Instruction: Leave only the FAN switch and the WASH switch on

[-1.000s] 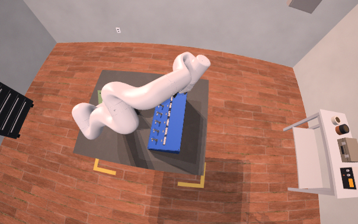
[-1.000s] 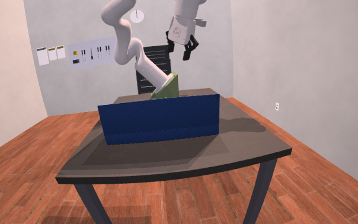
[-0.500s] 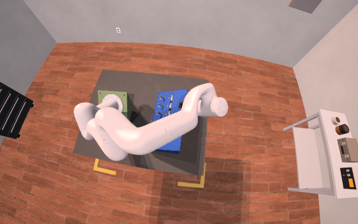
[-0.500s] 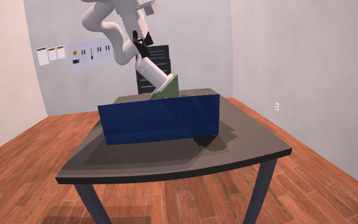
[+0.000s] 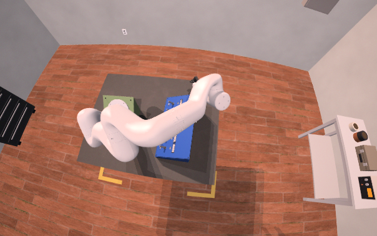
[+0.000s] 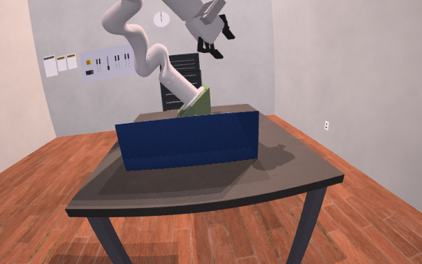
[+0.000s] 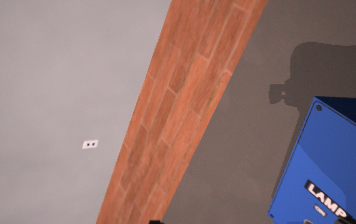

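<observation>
Spread wide and empty, my pincer [image 6: 215, 41] hangs high in the air, above and behind the blue console [image 6: 188, 143], touching nothing. That console stands on the dark bench [image 6: 286, 174] in front of my green base [image 6: 200, 105], and from above my white arm [image 5: 162, 122] crosses over its switch face. At my wrist only a corner of the console [image 7: 320, 165] shows, with the label LAMP [image 7: 327, 197] on it.
</observation>
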`<state>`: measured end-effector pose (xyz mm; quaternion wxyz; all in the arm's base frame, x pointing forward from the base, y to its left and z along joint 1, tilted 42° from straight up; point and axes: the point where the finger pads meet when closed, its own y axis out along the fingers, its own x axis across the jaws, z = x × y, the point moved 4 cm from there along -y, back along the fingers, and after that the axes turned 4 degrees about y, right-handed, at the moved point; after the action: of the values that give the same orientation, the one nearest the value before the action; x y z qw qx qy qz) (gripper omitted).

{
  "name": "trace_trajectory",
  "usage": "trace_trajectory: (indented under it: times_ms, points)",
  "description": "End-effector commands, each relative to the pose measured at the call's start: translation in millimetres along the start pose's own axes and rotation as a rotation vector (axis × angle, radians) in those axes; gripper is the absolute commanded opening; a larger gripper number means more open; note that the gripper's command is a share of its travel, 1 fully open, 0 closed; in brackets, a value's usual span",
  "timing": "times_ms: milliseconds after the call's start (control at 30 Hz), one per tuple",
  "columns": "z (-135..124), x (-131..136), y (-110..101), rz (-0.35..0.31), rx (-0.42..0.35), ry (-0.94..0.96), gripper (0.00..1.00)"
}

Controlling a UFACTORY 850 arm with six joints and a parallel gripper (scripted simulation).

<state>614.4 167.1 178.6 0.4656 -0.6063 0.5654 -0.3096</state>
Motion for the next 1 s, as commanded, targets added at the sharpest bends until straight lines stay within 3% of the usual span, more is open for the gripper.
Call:
trace_trajectory:
  times_ms: [0, 33, 67, 133, 167, 267, 367, 400, 533, 600, 633, 800, 967]
  points:
    - [6.3, -20.7, 24.2, 0.062, 0.095, 0.193, 1.0]
    - [6.3, -20.7, 24.2, 0.062, 0.095, 0.193, 1.0]
    - [6.9, -29.0, 38.8, 0.117, 0.132, 0.343, 1.0]
    - [7.7, -43.0, 66.9, 0.144, 0.142, 0.42, 1.0]
    - [6.9, -42.7, 67.1, 0.16, 0.157, 0.466, 1.0]
    - [2.0, -49.9, 94.5, 0.213, 0.184, 0.632, 1.0]
    - [-11.8, -51.8, 132.0, 0.259, 0.21, 0.794, 1.0]
    - [-12.5, -51.8, 132.2, 0.274, 0.22, 0.846, 1.0]
    - [-41.3, -42.1, 173.1, 0.321, 0.258, 1.061, 1.0]
    - [-41.3, -42.1, 173.1, 0.321, 0.258, 1.061, 1.0]
    - [-50.8, -39.3, 181.7, 0.347, 0.291, 1.219, 1.0]
    - [-95.0, -18.6, 211.8, 0.38, 0.357, 1.446, 1.0]
    - [-134.9, -1.2, 226.1, 0.389, 0.436, 1.703, 1.0]
